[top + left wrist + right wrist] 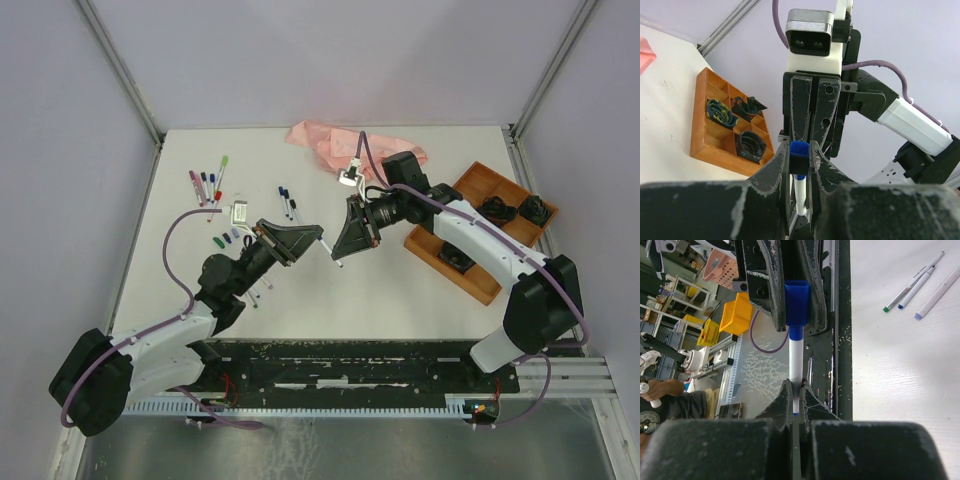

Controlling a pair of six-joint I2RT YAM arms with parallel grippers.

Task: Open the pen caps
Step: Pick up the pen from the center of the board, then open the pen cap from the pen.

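One blue cap is in work and many are left, so progress is judged early; no cap is seen parted from its pen between the grippers. Item in hand: a slim pen held in the air over the table's centre, between the two arms. Left gripper: clamped on the cap, a finger on either side. Right gripper: closed tight on the white barrel near its other end. The two face each other with the pen lying across their fingertips. Cap: glossy moulded plastic, blocky and squared at the top, narrowing to a round blue collar where it meets the barrel; whether it has begun to slide off cannot be told. Barrel: smooth, thin, straight. Gripper fingers: black, scuffed, dusted with pale wear marks. Stock outstanding, top view: a loose fan of pens at ten o'clock on the table, with ends in green, red, magenta and blue; a smaller cluster at eleven o'clock; further small pieces beside the left arm, loose pen caps in green and blue. Sundries: pink cloth at twelve o'clock, soft and crumpled; wooden tray at three o'clock, orange-brown, divided into compartments, holding dark coiled items. Table surface: matt white, lightly marked.
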